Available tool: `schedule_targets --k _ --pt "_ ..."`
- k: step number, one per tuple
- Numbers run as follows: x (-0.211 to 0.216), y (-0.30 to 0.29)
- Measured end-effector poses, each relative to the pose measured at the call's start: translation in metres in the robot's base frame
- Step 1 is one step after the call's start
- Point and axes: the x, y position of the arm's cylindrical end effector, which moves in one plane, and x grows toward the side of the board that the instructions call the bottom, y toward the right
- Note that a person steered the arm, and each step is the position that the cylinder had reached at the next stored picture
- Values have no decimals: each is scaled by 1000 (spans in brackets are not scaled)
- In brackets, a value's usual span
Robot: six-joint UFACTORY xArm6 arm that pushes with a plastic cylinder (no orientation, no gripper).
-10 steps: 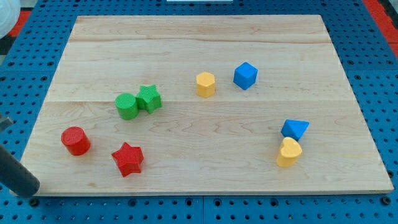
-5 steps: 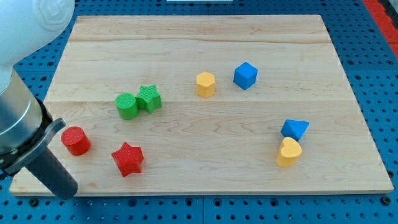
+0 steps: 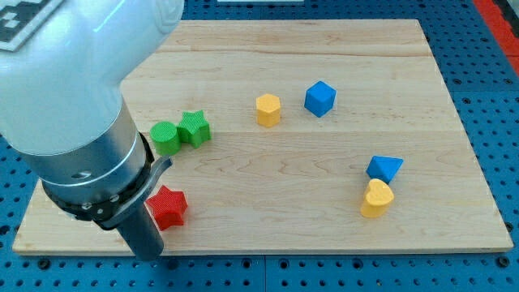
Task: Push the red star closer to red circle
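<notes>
The red star (image 3: 169, 207) lies on the wooden board (image 3: 324, 211) near the view's bottom left. The red circle is hidden behind my arm, which fills the view's left. My dark rod comes down just left of the red star, and my tip (image 3: 150, 255) is at the board's bottom edge, below and slightly left of the star. I cannot tell whether the rod touches the star.
A green circle (image 3: 165, 138) and a green star (image 3: 195, 128) touch each other above the red star. A yellow block (image 3: 268, 109) and a blue cube (image 3: 319, 98) sit in the upper middle. A blue triangle (image 3: 383, 168) and a yellow heart (image 3: 376, 199) sit at the right.
My arm has swept in from the view's left and now covers the red circle. My tip has moved right along the bottom edge to beside the red star. No block has visibly moved.
</notes>
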Motion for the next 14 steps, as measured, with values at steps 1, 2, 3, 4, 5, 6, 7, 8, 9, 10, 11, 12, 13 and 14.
schedule_targets --k 1,2,3,4,5,6,7,8,9,10,11,12,13,14 --pt "0 0" --pt "0 3" --pt "0 5" --pt "-1 25" --pt "0 52" --pt "0 69" --pt "-22 97" --pt "-37 98" --pt "-69 98" --pt "-94 59" --pt "-102 43" --pt "-78 8" --pt "-78 12" --pt "-70 31"
